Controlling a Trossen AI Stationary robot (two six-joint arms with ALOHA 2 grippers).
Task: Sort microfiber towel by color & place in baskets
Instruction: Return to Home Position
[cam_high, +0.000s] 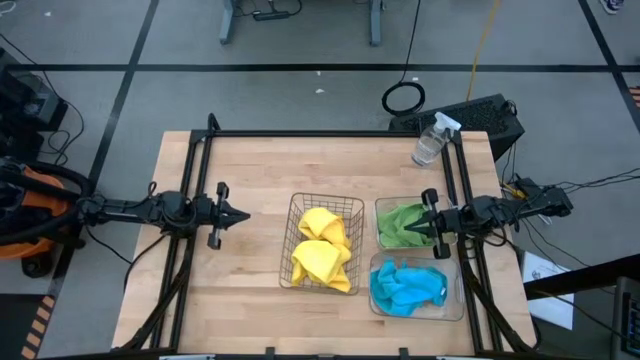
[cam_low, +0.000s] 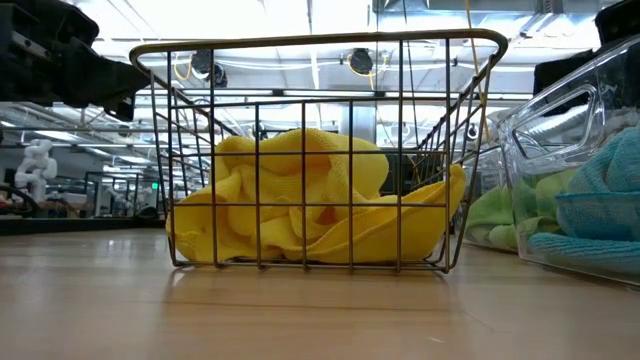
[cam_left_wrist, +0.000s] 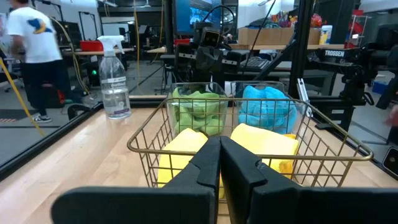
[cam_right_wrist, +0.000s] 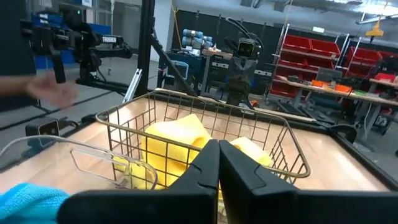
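Observation:
Yellow towels (cam_high: 322, 252) lie bunched in the brownish wire-mesh basket (cam_high: 294, 243) at the table's middle, also the low view's yellow towels (cam_low: 310, 200). Green towels (cam_high: 402, 223) fill the far clear tub (cam_high: 383, 205); blue towels (cam_high: 407, 285) fill the near clear tub (cam_high: 455, 300). My left gripper (cam_high: 243, 214) hovers shut left of the wire basket, pointing at it (cam_left_wrist: 220, 158). My right gripper (cam_high: 412, 227) is shut above the green tub's right part, pointing left (cam_right_wrist: 218, 163). Neither holds a towel.
A clear spray bottle (cam_high: 432, 140) stands near the table's far right corner, behind the tubs. Bare wood table (cam_high: 250, 170) lies left of and beyond the wire basket. A person in a white shirt (cam_left_wrist: 34, 43) stands in the room off the table.

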